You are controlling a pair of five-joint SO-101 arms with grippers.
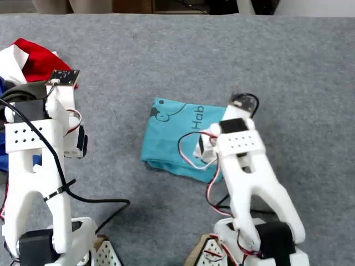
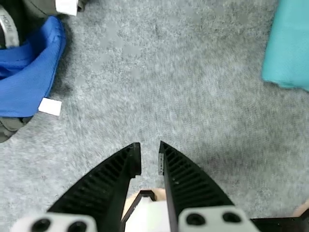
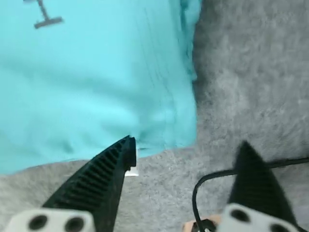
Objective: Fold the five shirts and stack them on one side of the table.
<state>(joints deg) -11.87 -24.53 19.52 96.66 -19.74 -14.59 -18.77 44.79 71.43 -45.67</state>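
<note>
A teal folded cotton shirt (image 1: pixel 175 138) with dark print lies near the middle of the grey felt-covered table (image 1: pixel 288 72), its edges roughly squared. The right arm stands over the shirt's near right corner. The right tool (image 3: pixel 187 145) is spread wide, with nothing between its fingers: one black ribbed fingertip (image 3: pixel 126 145) sits over the shirt's hem, and the other is above bare grey felt just beside the cloth. A black cable (image 3: pixel 203 188) loops on the table near that corner.

The left arm stands at the table's left side, well apart from the teal shirt. The left tool (image 2: pixel 149 152) points down at bare felt, its two fingers drawn almost together with only a narrow slit between them, pinching nothing. A crumpled blue shirt (image 2: pixel 29 72) with a small white label (image 2: pixel 49 106) lies near it. A heap of red and white crumpled shirts (image 1: pixel 30 58) rests at the far left edge of the table.
</note>
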